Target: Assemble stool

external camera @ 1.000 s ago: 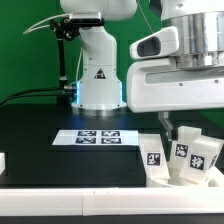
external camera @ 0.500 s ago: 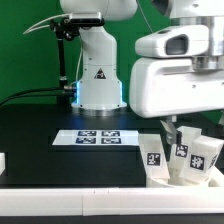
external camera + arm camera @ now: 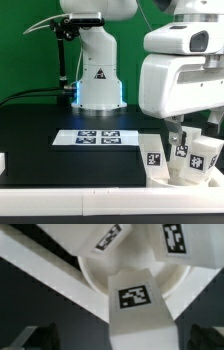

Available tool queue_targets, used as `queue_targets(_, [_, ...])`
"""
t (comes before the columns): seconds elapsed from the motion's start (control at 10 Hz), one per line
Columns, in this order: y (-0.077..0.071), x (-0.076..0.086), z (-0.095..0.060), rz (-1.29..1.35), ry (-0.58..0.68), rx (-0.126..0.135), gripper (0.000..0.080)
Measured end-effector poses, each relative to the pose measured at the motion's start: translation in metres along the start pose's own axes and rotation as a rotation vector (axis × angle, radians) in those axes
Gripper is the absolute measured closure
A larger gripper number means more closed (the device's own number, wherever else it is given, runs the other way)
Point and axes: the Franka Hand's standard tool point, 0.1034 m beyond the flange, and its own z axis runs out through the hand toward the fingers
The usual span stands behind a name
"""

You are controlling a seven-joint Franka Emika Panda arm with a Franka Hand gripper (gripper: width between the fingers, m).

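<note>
Turning nearly in place since a second ago, the arm now hangs over the stool (image 3: 180,158), whose three tagged legs (image 3: 153,155) stand up from the round seat at the counter's (image 3: 40,130) front corner, beside the marker board (image 3: 97,138). Here the jaws are partly visible below the wrist housing.

The wrist view shows them too: the gripper (image 3: 122,336) is wide, fingertips (image 3: 38,336) flanking one leg (image 3: 135,308) directly below, untouched, likely lining up a grasp.
</note>
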Motion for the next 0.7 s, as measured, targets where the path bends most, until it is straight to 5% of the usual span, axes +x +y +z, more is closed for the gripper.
queue_targets(0.3, [-0.013, 0.0082, 0.0127, 0.022, 0.004, -0.007, 0.0151])
queue_targets(0.5, [-0.0088, 0.0061, 0.0123, 0.054, 0.004, -0.008, 0.0151])
queue_targets(0.7, [-0.0083, 0.0058, 0.0124, 0.104, 0.004, -0.008, 0.0389])
